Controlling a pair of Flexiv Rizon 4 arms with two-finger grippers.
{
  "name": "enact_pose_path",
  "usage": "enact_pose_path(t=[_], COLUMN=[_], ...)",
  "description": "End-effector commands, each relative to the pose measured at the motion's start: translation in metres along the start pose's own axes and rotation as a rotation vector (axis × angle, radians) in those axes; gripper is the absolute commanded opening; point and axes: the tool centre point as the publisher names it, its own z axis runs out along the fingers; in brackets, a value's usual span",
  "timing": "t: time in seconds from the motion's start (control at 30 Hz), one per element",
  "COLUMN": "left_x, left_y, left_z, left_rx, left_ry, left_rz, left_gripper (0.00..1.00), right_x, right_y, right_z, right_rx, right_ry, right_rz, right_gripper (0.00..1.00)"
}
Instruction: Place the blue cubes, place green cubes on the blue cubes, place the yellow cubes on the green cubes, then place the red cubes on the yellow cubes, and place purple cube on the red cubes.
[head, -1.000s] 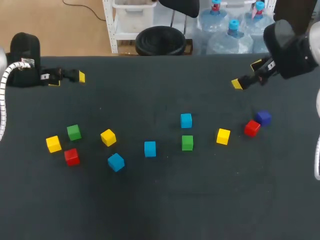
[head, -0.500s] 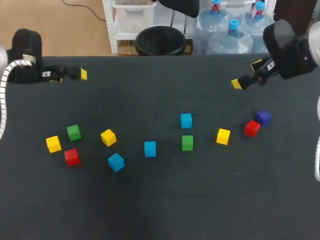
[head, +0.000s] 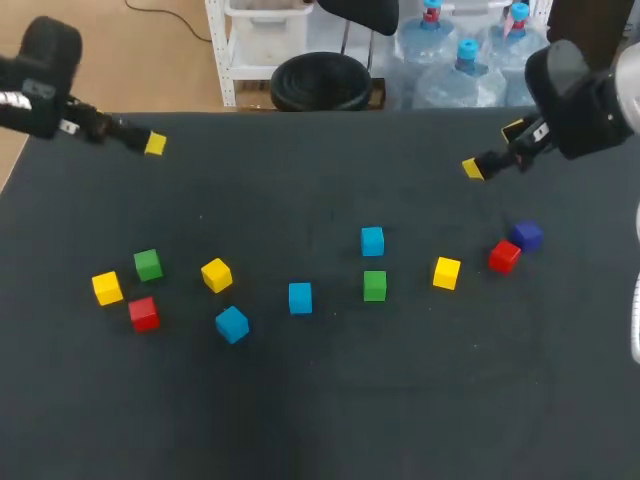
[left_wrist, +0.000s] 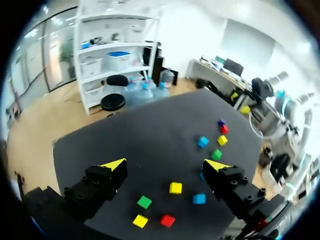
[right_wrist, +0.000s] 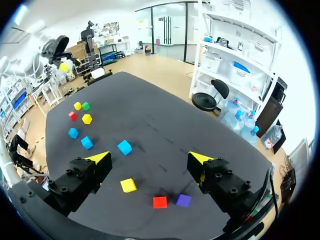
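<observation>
Wide, dark, matte tabletop (head: 330, 400)

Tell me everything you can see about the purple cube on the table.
The purple cube is a small, plain block of one colour, the only purple one. It sits flat on the dark table, toward its right side. A red cube lies right beside it; whether they touch I cannot tell. Nothing is stacked on it. The right gripper hangs apart from it, jaws open.

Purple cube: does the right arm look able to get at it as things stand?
Probably yes: the right pincer hangs open near the purple cube with nothing between them, though the red cube close beside it may crowd a finger.
</observation>
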Motion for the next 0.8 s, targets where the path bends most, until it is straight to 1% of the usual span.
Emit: enact_pose_path(t=[0.03, 0.13, 0.33, 0.43, 0.63, 0.8], left_x=[-0.011, -0.013, -0.022, -0.026, -0.026, -0.018], left_y=[-0.002, -0.009, -0.024, -0.034, -0.054, -0.07], left_z=[-0.014, -0.014, -0.01, -0.005, 0.013, 0.033], left_rx=[0.053, 0.074, 0.078, 0.107, 0.167, 0.227], left_ry=[0.2, 0.282, 0.42, 0.468, 0.527, 0.562], left_rz=[0.117, 0.194, 0.359, 0.434, 0.537, 0.572], left_gripper=[1.0, 1.0, 1.0, 1.0, 1.0, 1.0], right_x=[0.001, 0.001, 0.001, 0.001, 0.001, 0.001], right_y=[0.002, 0.002, 0.002, 0.002, 0.002, 0.002], right_z=[-0.002, -0.002, -0.002, -0.002, -0.002, -0.002], right_rx=[0.008, 0.008, 0.008, 0.008, 0.008, 0.008], right_ry=[0.001, 0.001, 0.001, 0.001, 0.001, 0.001], right_rz=[0.001, 0.001, 0.001, 0.001, 0.001, 0.001], right_gripper=[1.0, 1.0, 1.0, 1.0, 1.0, 1.0])
